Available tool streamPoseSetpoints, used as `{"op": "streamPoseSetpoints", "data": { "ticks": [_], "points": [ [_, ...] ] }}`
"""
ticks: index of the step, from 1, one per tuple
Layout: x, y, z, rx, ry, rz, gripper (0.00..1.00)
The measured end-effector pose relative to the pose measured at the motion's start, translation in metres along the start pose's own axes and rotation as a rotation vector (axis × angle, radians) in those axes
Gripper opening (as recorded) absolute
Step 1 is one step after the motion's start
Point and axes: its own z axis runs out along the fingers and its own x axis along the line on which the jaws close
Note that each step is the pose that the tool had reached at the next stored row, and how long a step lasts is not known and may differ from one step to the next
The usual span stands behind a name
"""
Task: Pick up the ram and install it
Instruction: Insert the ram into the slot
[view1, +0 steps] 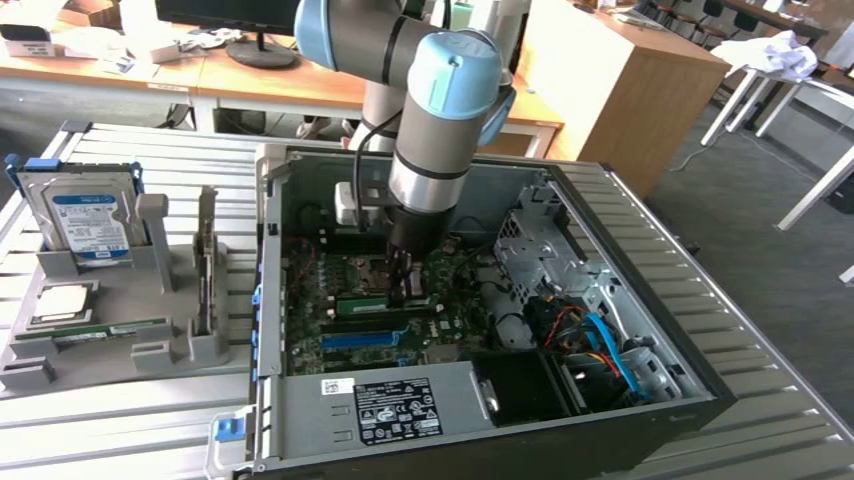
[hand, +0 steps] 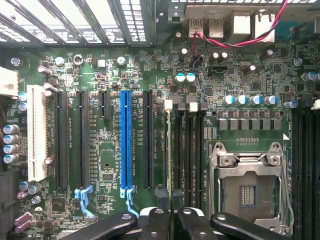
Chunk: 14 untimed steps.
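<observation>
Ram (hand: 168, 150): thin green edge-on stick

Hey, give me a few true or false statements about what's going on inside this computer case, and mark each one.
1. The gripper is down inside the open computer case. True.
2. The ram stands on edge in a motherboard slot between the shut fingers. True.
3. The hard drive lies inside the case. False: it stands in the grey holder outside, on the exterior view's left.
4. The processor socket holds a chip. False: it is bare.
5. The long blue slot holds a card. False: it is vacant.
</observation>
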Motion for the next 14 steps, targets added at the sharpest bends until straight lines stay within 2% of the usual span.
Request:
{"op": "streamPoseSetpoints", "data": {
  "ticks": [14],
  "points": [
    [0.0001, 0.0000, 0.0024, -0.0002, -0.0001, 0.000, 0.14]
  ]
}}
